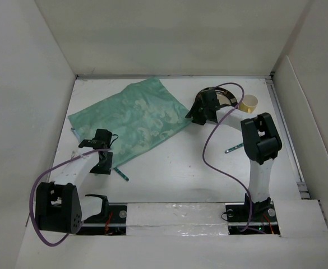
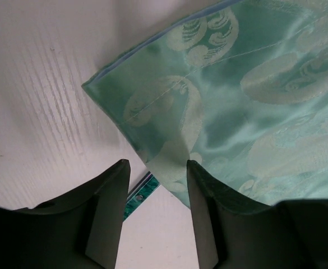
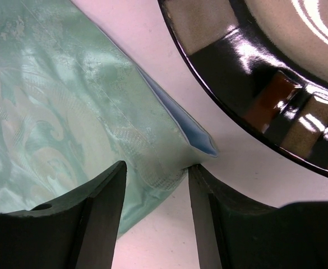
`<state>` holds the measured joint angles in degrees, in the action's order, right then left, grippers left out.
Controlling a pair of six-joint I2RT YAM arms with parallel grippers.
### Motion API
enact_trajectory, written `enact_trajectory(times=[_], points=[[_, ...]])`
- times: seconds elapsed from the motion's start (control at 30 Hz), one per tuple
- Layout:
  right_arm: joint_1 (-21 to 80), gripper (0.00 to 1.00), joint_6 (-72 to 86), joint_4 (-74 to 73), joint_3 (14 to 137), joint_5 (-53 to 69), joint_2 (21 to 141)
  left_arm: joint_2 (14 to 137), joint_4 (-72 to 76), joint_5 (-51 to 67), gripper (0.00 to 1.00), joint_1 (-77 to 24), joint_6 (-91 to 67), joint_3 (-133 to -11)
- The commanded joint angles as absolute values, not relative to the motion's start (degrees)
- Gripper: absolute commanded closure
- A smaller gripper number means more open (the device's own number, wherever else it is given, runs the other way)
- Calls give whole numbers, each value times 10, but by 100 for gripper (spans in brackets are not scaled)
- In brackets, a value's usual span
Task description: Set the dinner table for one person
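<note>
My left gripper (image 2: 155, 168) and right gripper (image 3: 157, 168) hung spread-fingered over the green mat (image 1: 130, 117) corners; only the overhead view showed the yellow cup (image 1: 250, 102).

Crinkled mint-green patterned cloth mat (image 1: 131, 120) lies skewed, far left. Dark glossy round plate (image 3: 276, 84) just beside its right corner. Pale yellow cup (image 1: 250, 102) beside plate. Teal-handled utensil (image 1: 121, 174) near mat's near corner; second teal-handled utensil (image 1: 234, 148) well apart, right.

dinner table (image 1: 175, 168), green mat (image 1: 135, 117), dark plate (image 3: 253, 67), yellow cup (image 1: 250, 102)
</note>
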<state>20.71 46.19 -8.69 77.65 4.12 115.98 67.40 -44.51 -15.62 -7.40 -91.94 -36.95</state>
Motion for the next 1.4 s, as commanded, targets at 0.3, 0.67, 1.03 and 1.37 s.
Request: enact_trajectory(times=[0.3, 0.67, 1.03, 1.37], points=[[207, 53, 488, -86, 763, 24, 1167, 635, -434, -198, 67, -82, -969, -330], [201, 55, 478, -90, 767, 37, 1172, 675, -447, -238, 62, -69, -962, -354], [201, 91, 475, -98, 773, 33, 1172, 655, -416, -306, 100, -69, -889, -352], [201, 100, 444, -120, 819, 54, 1020, 674, -349, -439, 100, -69, -584, -645]])
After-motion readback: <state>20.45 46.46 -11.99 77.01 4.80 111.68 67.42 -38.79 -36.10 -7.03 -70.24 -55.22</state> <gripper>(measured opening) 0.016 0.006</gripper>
